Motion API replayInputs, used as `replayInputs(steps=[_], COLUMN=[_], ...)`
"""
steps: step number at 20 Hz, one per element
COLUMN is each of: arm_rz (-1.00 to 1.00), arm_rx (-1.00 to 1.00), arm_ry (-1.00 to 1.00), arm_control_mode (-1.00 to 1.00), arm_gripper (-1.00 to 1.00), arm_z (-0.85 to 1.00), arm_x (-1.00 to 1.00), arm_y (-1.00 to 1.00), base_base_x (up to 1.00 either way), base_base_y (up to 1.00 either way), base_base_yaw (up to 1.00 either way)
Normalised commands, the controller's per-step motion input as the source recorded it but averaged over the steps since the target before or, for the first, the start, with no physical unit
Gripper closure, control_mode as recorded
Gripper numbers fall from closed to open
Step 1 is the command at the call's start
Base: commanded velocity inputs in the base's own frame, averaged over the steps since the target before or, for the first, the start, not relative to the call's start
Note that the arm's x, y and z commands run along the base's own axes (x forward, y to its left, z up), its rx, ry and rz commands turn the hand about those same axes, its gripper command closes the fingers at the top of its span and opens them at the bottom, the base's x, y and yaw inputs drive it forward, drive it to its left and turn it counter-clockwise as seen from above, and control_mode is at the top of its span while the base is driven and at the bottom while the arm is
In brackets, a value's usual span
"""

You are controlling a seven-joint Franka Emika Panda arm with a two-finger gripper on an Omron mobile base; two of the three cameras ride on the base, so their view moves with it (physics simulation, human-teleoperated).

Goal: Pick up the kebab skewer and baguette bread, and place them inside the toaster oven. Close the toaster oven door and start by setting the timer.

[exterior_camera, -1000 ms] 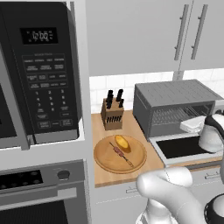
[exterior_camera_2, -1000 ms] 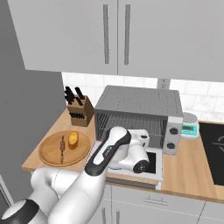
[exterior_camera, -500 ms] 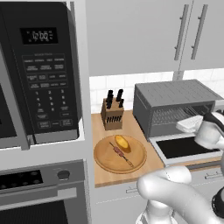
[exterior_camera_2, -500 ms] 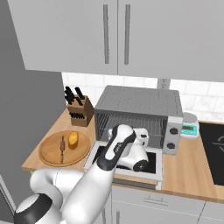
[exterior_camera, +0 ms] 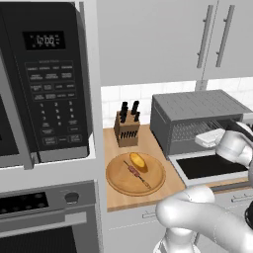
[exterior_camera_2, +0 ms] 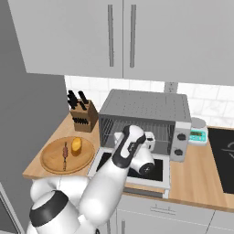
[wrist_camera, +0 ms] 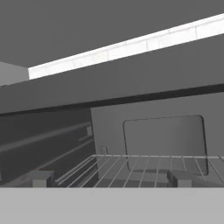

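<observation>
My gripper (wrist_camera: 109, 178), fingers spread wide and empty, faces the toaster oven (exterior_camera_2: 145, 115) rack; the toaster oven door (exterior_camera_2: 132, 168) lies dropped open for loading. Kebab skewer (exterior_camera: 139, 174) and baguette bread (exterior_camera: 138, 161) sit on the wooden board (exterior_camera: 118, 180) left of the oven, knife block (exterior_camera: 127, 125) behind them.

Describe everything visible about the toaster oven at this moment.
The toaster oven is a boxy grey metal unit with a perforated top, standing on the wooden counter beside the knife block. Its dark glass door lies dropped open and flat. Inside, a bare wire rack. Knobs sit on its right panel.
</observation>
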Motion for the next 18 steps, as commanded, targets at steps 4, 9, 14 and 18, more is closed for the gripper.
replayInputs(steps=[4,9,14,18], arm_rz=[0.01,0.01,0.01,0.01], arm_rx=[0.00,-0.01,0.00,0.00], arm_ry=[0.00,0.00,0.00,0.00], arm_control_mode=[-1.00,-1.00,-1.00,-1.00], arm_gripper=[-1.00,-1.00,-1.00,-1.00], arm_z=[-0.12,-0.26,-0.11,-0.03], arm_x=[0.18,0.03,0.11,0.18], arm_y=[0.00,0.00,0.00,0.00], base_base_x=[0.00,0.00,0.00,0.00], base_base_y=[0.00,0.00,0.00,0.00], base_base_yaw=[0.00,0.00,0.00,0.00])
